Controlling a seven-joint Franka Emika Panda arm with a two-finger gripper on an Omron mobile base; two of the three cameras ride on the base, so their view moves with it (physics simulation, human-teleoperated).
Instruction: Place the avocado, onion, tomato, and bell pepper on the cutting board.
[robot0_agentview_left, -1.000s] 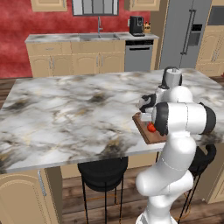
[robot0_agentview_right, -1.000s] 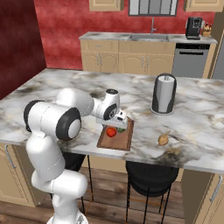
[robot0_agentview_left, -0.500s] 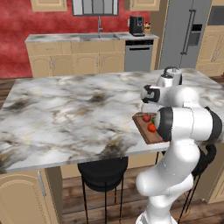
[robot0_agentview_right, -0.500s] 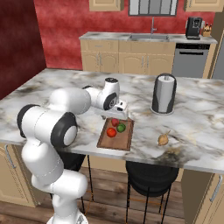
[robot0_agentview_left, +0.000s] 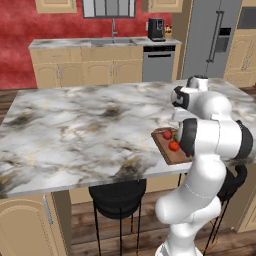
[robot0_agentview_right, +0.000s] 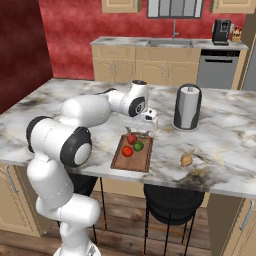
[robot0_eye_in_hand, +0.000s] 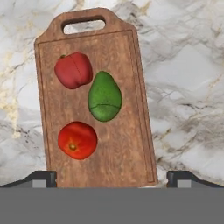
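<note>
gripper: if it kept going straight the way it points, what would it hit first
Probably the cutting board: the open gripper points down at its bare wood, just below the avocado; exact spot is unclear.

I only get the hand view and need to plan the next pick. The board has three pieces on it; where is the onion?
Observer: The onion lies on the marble counter, off the cutting board, on the side away from the arm.
Operator: Anything standing near it?
Observer: A paper towel holder stands farther back on the counter, apart from the onion.
Operator: Where is the hand?
Observer: The gripper hangs open above the board's far end, empty.
</note>
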